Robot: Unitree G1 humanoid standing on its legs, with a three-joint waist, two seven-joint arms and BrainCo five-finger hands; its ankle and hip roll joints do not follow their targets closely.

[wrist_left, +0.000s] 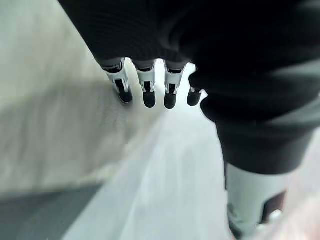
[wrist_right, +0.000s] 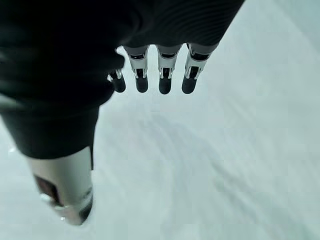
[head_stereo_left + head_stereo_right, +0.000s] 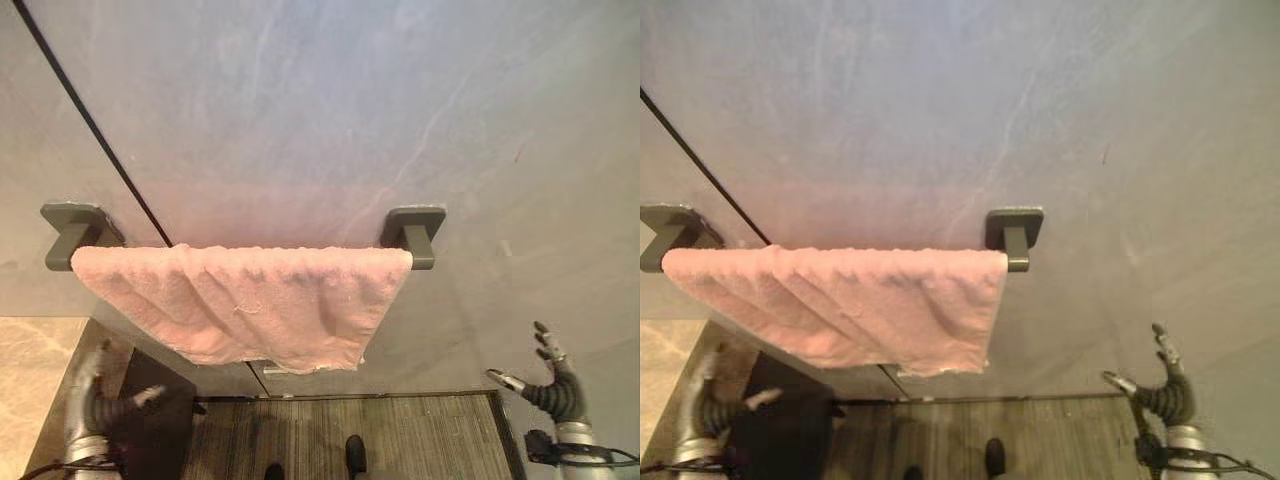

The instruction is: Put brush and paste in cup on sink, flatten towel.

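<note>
Right hand [image 3: 555, 385], low at the right of the head views, fingers straight and spread, thumb out to the side, holding nothing; its wrist view shows the fingers [image 2: 163, 75] extended toward bare grey wall [image 3: 330, 110]. Left hand [image 3: 95, 400], low at the left, likewise relaxed and empty, its fingers [image 1: 149, 85] straight in its own wrist view, with pale wall and a beige surface past them. Between and above the two hands hangs the pink towel [image 3: 250, 300], draped over a dark rail carried on two brackets, one at the left [image 3: 72, 228] and one at the right [image 3: 415, 228]. The towel lies spread with slanting folds, its lower hem running obliquely so that the right part hangs lower than the left, and its right edge reaches nearly to the right bracket. Brush, paste, cup and sink are not to be placed from these views. Judged step: flattening the towel, already done, since the cloth hangs spread along the rail and neither hand touches it. The next move would call for keeping both hands empty and away from the cloth, leaving it as it hangs. Open room: free wall beside and above the right hand; on the left a beige panel [image 3: 30, 370] and a dark block [image 3: 155, 420] stand close to the hand; the brackets limit spreading at both ends.
</note>
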